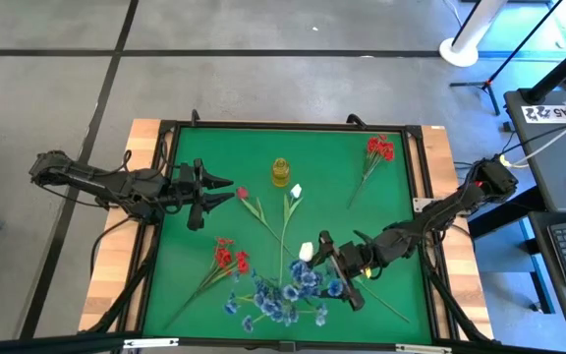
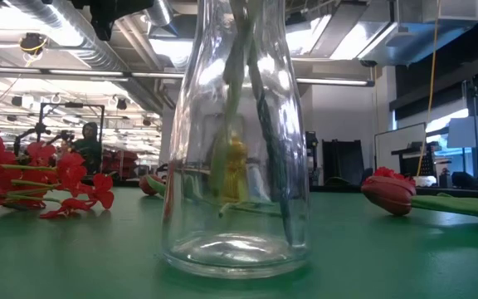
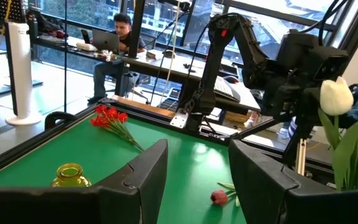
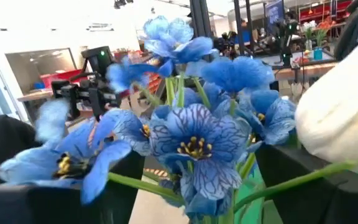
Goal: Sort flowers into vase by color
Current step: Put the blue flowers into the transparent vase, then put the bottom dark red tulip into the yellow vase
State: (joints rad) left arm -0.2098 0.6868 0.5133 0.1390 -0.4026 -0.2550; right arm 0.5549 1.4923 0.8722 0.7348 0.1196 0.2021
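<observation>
A clear glass vase (image 2: pixel 235 166) stands near the table's front edge with green stems in it. Blue flowers (image 1: pixel 288 291) and a white bud (image 1: pixel 307 252) rise from that spot. My right gripper (image 1: pixel 330 267) is open and level at these heads; the blue flowers (image 4: pixel 194 143) fill its wrist view and the white bud (image 4: pixel 344 118) sits by one finger. A small yellow vase (image 1: pixel 281 172) stands farther back. Lying on the mat are a red cluster (image 1: pixel 229 258), another red cluster (image 1: pixel 379 148), a pink rosebud (image 1: pixel 243 194) and a white bud (image 1: pixel 296 191). My left gripper (image 3: pixel 194 180) waits open at the left. My right gripper stands open with the blue flower heads between and in front of its fingers. A green stem (image 4: pixel 291 183) crosses the front of one finger (image 4: pixel 309 193). I cannot tell whether that finger touches it.
A black frame (image 1: pixel 293 126) rims the green mat (image 1: pixel 401 206). Wooden table edges show at both sides. Beyond the table a person (image 3: pixel 120 37) sits at a desk, and stands and a white pole (image 3: pixel 17 68) fill the room.
</observation>
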